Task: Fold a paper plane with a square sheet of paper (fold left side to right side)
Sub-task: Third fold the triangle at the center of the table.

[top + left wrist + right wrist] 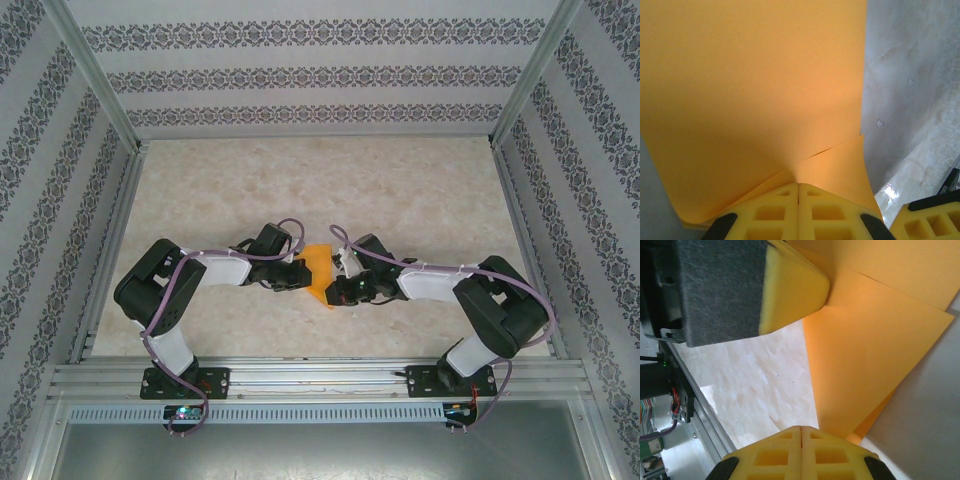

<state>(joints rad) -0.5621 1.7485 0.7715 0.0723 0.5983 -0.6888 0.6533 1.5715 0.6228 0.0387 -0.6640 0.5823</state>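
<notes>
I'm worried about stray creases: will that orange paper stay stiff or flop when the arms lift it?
Probably floppy: the orange paper bows away from the left gripper pinching it. Likely very light: it looks thin and hangs from a fingertip pinch. It probably creases readily, since layered edges show.

Top external: fixed high behind the arm bases [185, 380], looking down on the whole desk [330, 190]. Left wrist: close-up along left pincer [798, 186], facing orange sheet [750, 90]. Right wrist: close-up along right pincer [801, 429]. Shared by all three: sheet, desk surface.
</notes>
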